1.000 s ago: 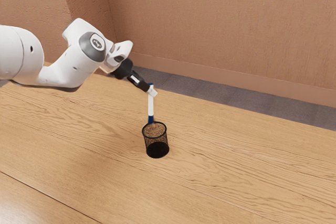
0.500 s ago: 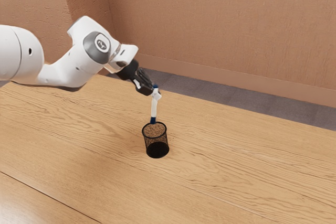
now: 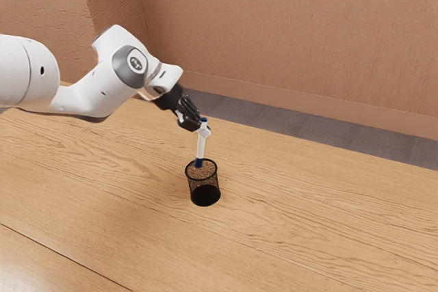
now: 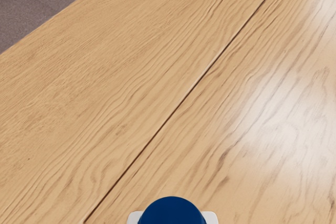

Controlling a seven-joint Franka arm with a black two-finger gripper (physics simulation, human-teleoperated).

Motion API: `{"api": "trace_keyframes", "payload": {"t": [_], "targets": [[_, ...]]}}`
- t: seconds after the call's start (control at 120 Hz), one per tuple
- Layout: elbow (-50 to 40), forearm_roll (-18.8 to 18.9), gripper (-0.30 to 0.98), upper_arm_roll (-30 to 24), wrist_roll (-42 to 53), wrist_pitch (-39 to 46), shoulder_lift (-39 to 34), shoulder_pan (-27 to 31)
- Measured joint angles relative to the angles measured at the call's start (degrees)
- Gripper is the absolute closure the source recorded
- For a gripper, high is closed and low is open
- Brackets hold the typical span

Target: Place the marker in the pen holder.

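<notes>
The pincer (image 3: pixel 204 130) grips the marker (image 3: pixel 200 146) near its top, the barrel hanging almost upright beneath it; below the pincer, the mesh pen holder (image 3: pixel 204 184) stands on the worktop (image 3: pixel 308 196); insertion appears in hand, the next move calling for centring, a straight descent and release; whether the blue lower tip (image 3: pixel 198 163) is inside the rim or merely above it cannot be told; the wrist view's lower edge cuts off the blue upper end (image 4: pixel 172 212).
</notes>
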Motion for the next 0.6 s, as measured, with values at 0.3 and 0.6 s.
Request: {"api": "trace_keyframes", "payload": {"t": [0.3, 0.6], "targets": [[0.44, 0.22, 0.3, 0.03, 0.79, -0.33, 0.02, 0.18], [28.89, 42.71, 0.07, 0.67, -24.55, -33.68, -11.03, -4.32]]}}
